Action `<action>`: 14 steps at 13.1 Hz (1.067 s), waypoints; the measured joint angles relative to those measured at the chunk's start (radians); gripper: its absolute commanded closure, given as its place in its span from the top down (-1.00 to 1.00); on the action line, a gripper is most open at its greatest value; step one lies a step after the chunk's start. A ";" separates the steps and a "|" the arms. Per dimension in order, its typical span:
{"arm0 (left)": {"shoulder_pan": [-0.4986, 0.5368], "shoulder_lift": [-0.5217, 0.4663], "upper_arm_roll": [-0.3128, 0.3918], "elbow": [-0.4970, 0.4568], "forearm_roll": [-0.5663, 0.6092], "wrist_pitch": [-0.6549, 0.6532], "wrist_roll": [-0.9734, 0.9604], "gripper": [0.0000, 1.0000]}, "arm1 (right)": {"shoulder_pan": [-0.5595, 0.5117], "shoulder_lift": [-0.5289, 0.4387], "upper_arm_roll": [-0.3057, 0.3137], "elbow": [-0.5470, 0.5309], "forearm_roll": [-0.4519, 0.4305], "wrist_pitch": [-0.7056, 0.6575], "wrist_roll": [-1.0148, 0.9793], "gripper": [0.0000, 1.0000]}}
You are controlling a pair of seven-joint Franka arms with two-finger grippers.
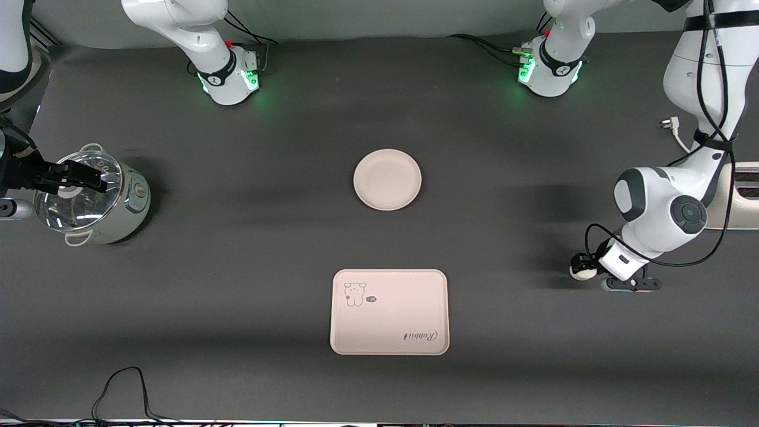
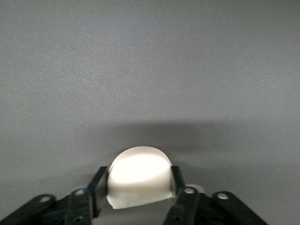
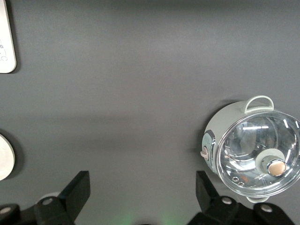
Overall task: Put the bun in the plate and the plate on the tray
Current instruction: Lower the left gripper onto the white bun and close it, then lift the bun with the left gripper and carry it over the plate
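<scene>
- Front view: the left gripper [image 1: 584,268] is sitting low on the dark table [image 1: 249,237] at the left arm's end, pinching the bun [image 1: 582,271]. The plate [image 1: 387,179] and the tray [image 1: 389,312] are lying well apart from it, mid-table; the plate is sitting empty.
- Left wrist view: both fingers [image 2: 180,190] are pressing the bun's [image 2: 139,176] sides. Judgement: confirm a firm seat before lifting straight up.
- Right wrist view: the right gripper [image 3: 142,192] is waiting, spread wide with nothing between its fingers, over bare table just beside a glass-lidded pot [image 3: 251,150].
</scene>
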 measured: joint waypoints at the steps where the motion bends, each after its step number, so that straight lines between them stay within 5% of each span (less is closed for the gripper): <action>1: 0.000 0.000 0.000 0.000 0.000 0.000 0.000 -0.08 | 0.000 0.000 0.000 0.000 0.000 0.000 0.000 1.00; 8: 0.000 -0.001 0.001 0.003 0.000 0.000 -0.001 -0.52 | 0.000 0.000 0.000 0.000 0.000 0.000 0.000 1.00; 14: -0.002 -0.013 -0.008 0.022 0.000 -0.028 -0.046 -0.55 | 0.000 0.000 0.000 0.000 0.000 0.000 0.000 1.00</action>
